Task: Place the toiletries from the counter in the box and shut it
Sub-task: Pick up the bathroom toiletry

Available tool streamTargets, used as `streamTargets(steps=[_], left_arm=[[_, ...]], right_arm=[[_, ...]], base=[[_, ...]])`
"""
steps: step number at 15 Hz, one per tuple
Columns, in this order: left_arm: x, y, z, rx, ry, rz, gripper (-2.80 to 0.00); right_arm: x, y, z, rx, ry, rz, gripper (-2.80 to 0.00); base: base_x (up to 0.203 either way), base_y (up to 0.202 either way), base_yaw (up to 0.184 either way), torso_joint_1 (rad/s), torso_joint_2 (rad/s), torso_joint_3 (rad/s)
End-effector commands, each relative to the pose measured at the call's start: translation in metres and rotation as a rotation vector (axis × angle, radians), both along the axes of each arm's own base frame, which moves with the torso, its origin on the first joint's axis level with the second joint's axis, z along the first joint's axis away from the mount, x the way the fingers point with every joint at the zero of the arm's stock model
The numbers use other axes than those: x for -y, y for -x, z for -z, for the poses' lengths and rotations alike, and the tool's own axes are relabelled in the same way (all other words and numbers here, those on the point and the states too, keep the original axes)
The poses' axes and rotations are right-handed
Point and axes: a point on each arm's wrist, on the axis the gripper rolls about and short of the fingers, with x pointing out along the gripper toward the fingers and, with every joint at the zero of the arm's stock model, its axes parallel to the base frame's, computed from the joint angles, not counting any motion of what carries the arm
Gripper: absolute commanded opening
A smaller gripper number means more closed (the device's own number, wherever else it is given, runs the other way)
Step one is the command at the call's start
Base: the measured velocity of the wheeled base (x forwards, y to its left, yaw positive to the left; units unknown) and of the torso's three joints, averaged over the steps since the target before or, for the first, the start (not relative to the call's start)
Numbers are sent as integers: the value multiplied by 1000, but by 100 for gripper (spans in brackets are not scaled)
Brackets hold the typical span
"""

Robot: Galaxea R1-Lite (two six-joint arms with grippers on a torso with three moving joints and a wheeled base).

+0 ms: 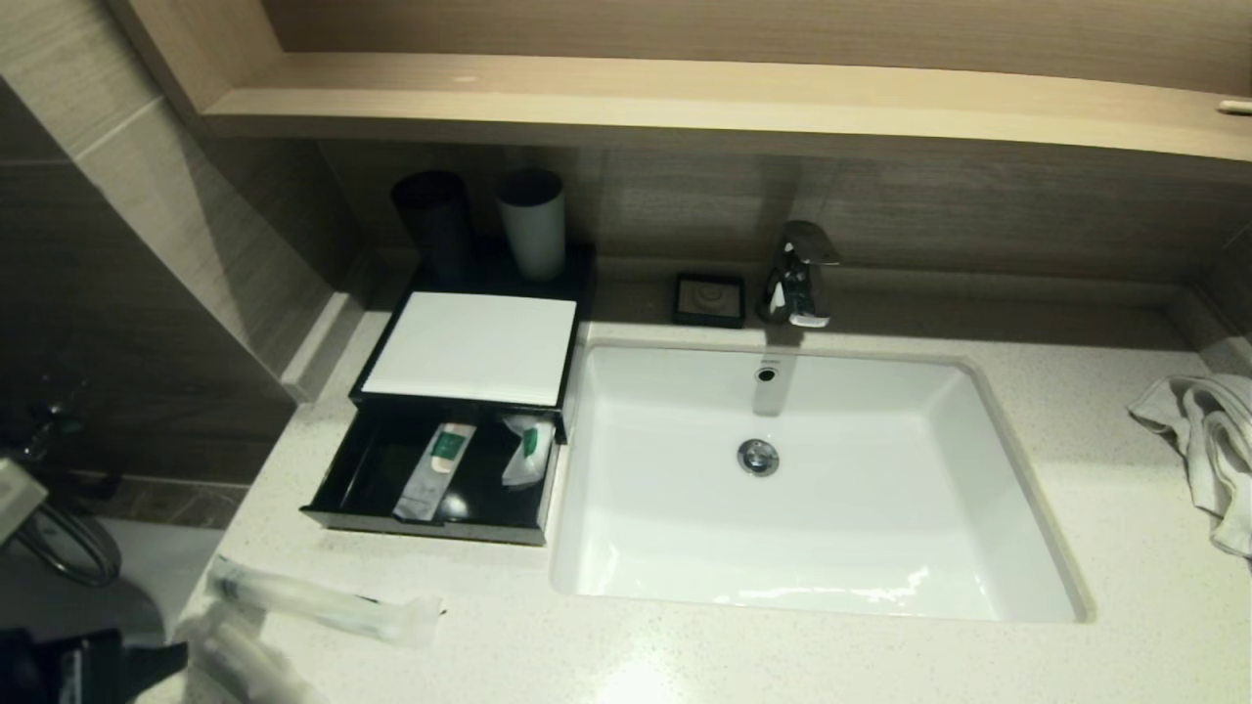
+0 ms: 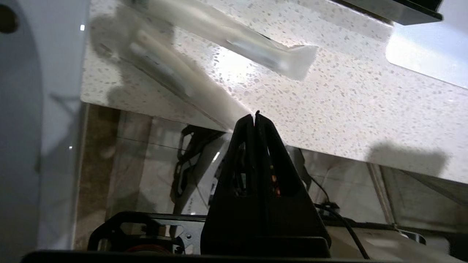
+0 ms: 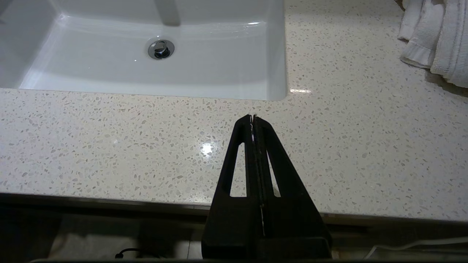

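A black box (image 1: 364, 383) with a white top stands left of the sink, its drawer (image 1: 421, 523) pulled open. A green-labelled tube (image 1: 435, 469) and a sachet (image 1: 525, 450) lie in the drawer. Two long clear-wrapped packets lie at the counter's front left corner: one (image 1: 323, 601) (image 2: 234, 40) flat on the counter, the other (image 1: 245, 660) (image 2: 175, 76) overhanging the edge. My left gripper (image 1: 166, 657) (image 2: 255, 116) is above the counter edge, shut on the end of the overhanging packet. My right gripper (image 3: 253, 117) is shut and empty over the front counter, right of the sink.
The white sink (image 1: 1017, 508) fills the middle, with a faucet (image 1: 797, 274) behind it. A black soap dish (image 1: 709, 298) and two cups (image 1: 533, 225) stand at the back. A white towel (image 1: 1203, 440) lies at the right. A wooden shelf overhangs the back.
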Motion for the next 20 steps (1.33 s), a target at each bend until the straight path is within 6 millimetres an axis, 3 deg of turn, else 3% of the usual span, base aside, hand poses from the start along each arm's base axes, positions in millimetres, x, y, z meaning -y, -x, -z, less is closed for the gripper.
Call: streamTargets(steps=[1, 6, 11, 17, 20], left_arm=[[-8, 2, 4, -32, 99, 51, -280], [-25, 13, 18, -57, 142, -45, -280], [-38, 29, 24, -119, 102, -257, -280], [-40, 36, 32, -212, 85, -316, -280], [-42, 37, 37, -231, -8, -391, -280]], right_arm=[[0, 0, 0, 0, 0, 0, -280], [0, 0, 0, 0, 0, 0, -280], [0, 0, 0, 0, 0, 0, -280], [0, 0, 0, 0, 0, 0, -280], [0, 0, 0, 0, 0, 0, -280]], base=[[0, 0, 0, 0, 0, 0], [0, 0, 0, 0, 0, 0], [0, 0, 0, 0, 0, 0], [0, 0, 0, 0, 0, 0], [0, 0, 0, 0, 0, 0]])
